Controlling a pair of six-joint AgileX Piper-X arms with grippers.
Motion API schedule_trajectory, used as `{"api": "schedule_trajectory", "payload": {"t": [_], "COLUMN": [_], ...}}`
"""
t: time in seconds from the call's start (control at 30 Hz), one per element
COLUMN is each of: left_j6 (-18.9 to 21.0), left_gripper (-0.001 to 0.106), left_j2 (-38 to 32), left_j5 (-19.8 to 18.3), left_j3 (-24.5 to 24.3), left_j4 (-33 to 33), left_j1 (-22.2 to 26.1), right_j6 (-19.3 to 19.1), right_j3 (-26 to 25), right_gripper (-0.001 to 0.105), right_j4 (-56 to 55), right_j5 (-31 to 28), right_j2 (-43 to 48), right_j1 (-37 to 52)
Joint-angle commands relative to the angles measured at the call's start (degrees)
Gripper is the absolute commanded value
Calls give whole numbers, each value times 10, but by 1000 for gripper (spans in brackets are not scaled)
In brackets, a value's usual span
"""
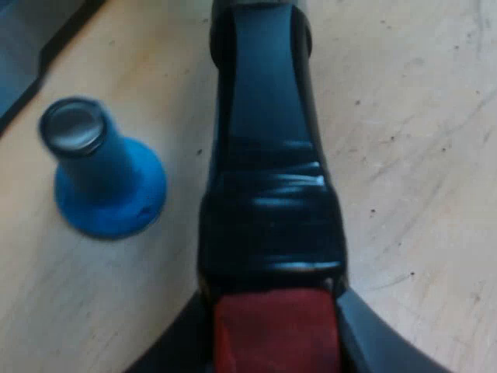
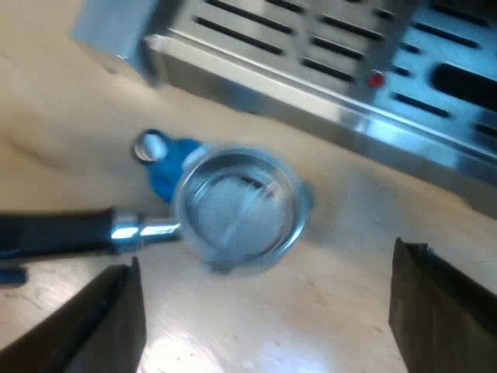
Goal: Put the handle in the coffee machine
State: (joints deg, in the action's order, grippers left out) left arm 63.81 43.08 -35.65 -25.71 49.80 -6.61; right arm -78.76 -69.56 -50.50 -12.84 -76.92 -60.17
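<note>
Right wrist view looks down on the coffee machine, whose slotted metal front runs just beyond the holder. The holder is not locked in. Its metal cup sits near the machine's base over the wooden table, and I cannot tell whether it rests there or hangs just clear.

The right gripper is spread wide with nothing in it, hovering near the cup. In the left wrist view the left gripper is clamped on the handle at its red end.

That grip is the main worry. Held at the far end, the heavy cup could sag or twist between the fingers, so it would meet the machine tilted and fail to seat. A low approach could knock the cup against the machine's front edge. The open right gripper sits close enough to get in the way of a swing.

The blue tamper stands upright just beside the handle, and a sideways sweep would likely tip it over.
</note>
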Motion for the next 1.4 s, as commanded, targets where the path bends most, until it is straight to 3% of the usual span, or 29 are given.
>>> {"api": "schedule_trajectory", "payload": {"t": [0.03,0.23,0.3,0.5,0.87,1.17,1.4], "left_j6": [-12,-42,-70,-107,-128,-150,-159], "left_gripper": [0,0,0,0,0,0,0], "left_j2": [9,63,93,177,250,296,335], "left_j5": [-39,-43,-42,-42,-44,-45,-65], "left_j3": [-17,-66,-87,-137,-182,-211,-250], "left_j4": [-1,16,24,32,-6,-30,-29], "left_j1": [23,72,86,93,93,93,120], "right_j6": [3,15,25,29,31,31,23], "right_j3": [21,70,91,129,131,131,131], "right_gripper": [68,67,67,67,67,67,67], "right_j4": [41,134,187,267,314,401,505], "right_j5": [-38,-131,-156,-202,-211,-268,-312], "right_j2": [4,4,4,4,-2,-79,-125], "right_j1": [-26,-85,-94,-95,-95,-95,-95]}}
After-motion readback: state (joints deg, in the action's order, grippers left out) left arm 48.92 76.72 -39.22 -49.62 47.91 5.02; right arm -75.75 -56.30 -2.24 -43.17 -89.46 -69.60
